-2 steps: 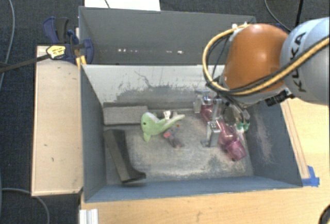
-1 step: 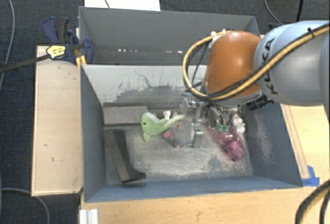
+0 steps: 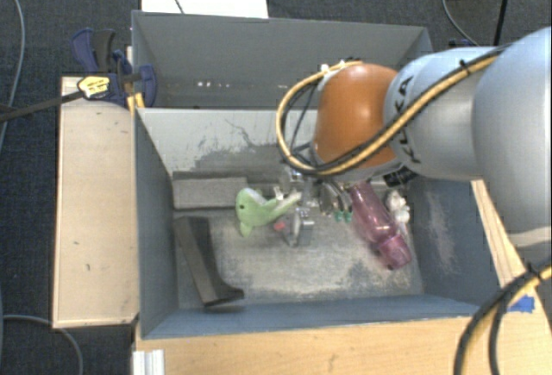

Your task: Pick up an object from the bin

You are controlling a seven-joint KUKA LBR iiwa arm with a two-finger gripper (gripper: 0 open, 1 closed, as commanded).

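Started at the near wall of the grey metal bin (image 3: 345, 309), with bare, scuffed floor just behind it. Found in the near-left corner a dark wedge-shaped block (image 3: 203, 268), lying flat, its far end right by a long grey block.

Met next, about the middle of the floor, the gripper (image 3: 298, 225), hanging low and close to the floor under the orange wrist cover (image 3: 354, 119). Could not tell open from closed there, with so much metal and cable crowded together. Saw just to the left of the gripper a light green plastic piece (image 3: 252, 211), rounded at the left end and narrowing toward the gripper, with the thin end either touching the gripper or stopping just beside it; could not decide which. Noticed also a small red bit (image 3: 282, 228) beside the gripper, too small to name. Found to the right a purple translucent bottle (image 3: 379, 231), lying on its side, slanted, partly covered by the arm.

Farther back, along the left part of the floor, saw that long grey block (image 3: 214, 190), lying flat. Ended at the tall far wall.

Judged the step as the approach or the grasp itself, with the green piece as the likely target and not yet lifted. Judged the next move to call for a firm closing on the thin end of that piece, then a straight lift, keeping clear of the bottle and guarding against a slip, since smooth and light by the look of it.
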